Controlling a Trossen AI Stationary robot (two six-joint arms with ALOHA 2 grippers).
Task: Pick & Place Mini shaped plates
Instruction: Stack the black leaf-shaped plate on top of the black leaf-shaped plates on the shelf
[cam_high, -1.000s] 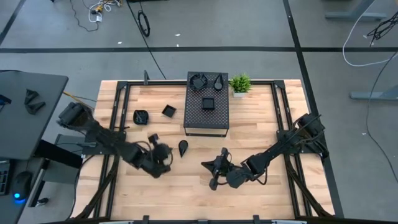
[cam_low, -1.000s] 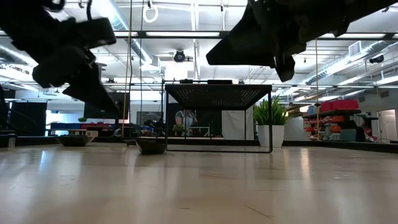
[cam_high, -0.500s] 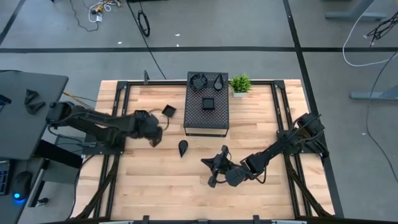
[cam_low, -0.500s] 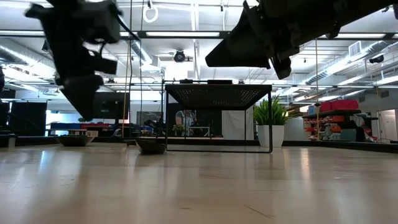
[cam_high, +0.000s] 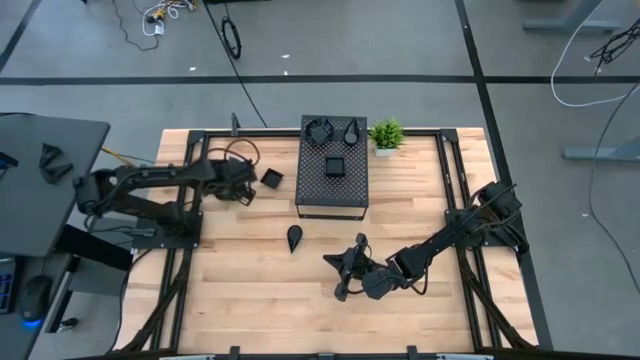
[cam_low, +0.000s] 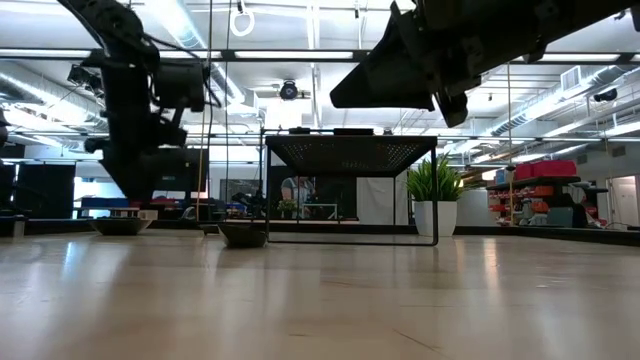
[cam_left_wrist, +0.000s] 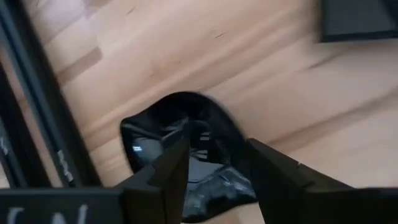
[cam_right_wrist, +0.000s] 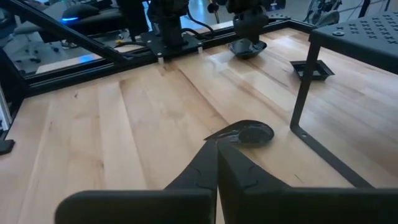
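Left gripper (cam_left_wrist: 214, 171) fingers apart, directly above glossy black rounded dish (cam_left_wrist: 180, 140) near bench's left edge. Right gripper (cam_high: 345, 275) fingers together, mid-bench, farther from dish.

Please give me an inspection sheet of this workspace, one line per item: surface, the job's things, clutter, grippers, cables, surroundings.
Surface: light wooden table with a dark metal frame at its edges.
Job's things: three small glossy black plates on the black perforated rectangular box; on the wood, a black teardrop plate, a black square plate and a black rounded plate under the left gripper.
Clutter: small green potted plant beside the box.
Grippers: left gripper open above the rounded plate; right gripper shut, empty, raised off the table near the teardrop plate.
Cables: loose cables on the floor beyond the table.
Surroundings: grey floor; a dark desk left of the table.
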